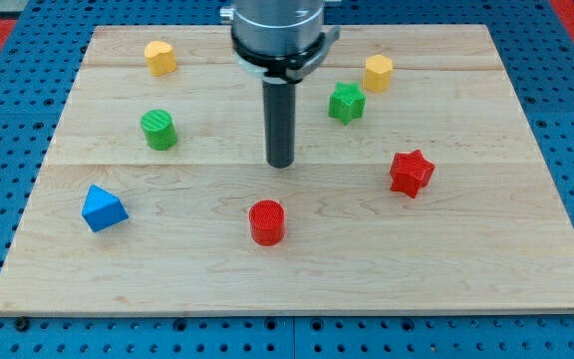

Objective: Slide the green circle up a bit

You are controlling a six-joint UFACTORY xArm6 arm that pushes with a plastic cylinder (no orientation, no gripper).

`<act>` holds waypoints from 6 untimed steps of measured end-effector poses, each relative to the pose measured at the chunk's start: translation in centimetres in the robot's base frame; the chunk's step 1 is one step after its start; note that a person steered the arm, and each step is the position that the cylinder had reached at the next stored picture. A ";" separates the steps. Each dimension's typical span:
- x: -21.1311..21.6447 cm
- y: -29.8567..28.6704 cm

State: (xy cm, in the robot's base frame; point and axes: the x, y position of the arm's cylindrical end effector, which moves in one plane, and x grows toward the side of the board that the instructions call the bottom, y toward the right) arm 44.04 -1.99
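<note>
The green circle [158, 130] is a short green cylinder at the view's left on the wooden board [486, 269]. My tip [281, 164] is the lower end of the dark rod near the board's middle. It stands well to the right of the green circle and slightly lower in the view, apart from every block. The rod's upper mount [278, 35] hangs at the view's top centre.
A yellow block [160, 57] lies above the green circle. A blue triangular block [103, 208] lies lower left. A red cylinder [266, 221] sits below my tip. A green star [346, 102], a yellow hexagon [378, 73] and a red star [411, 173] lie to the right.
</note>
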 end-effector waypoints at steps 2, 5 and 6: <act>1.1 -6.8; -2.8 -14.8; -3.3 -14.5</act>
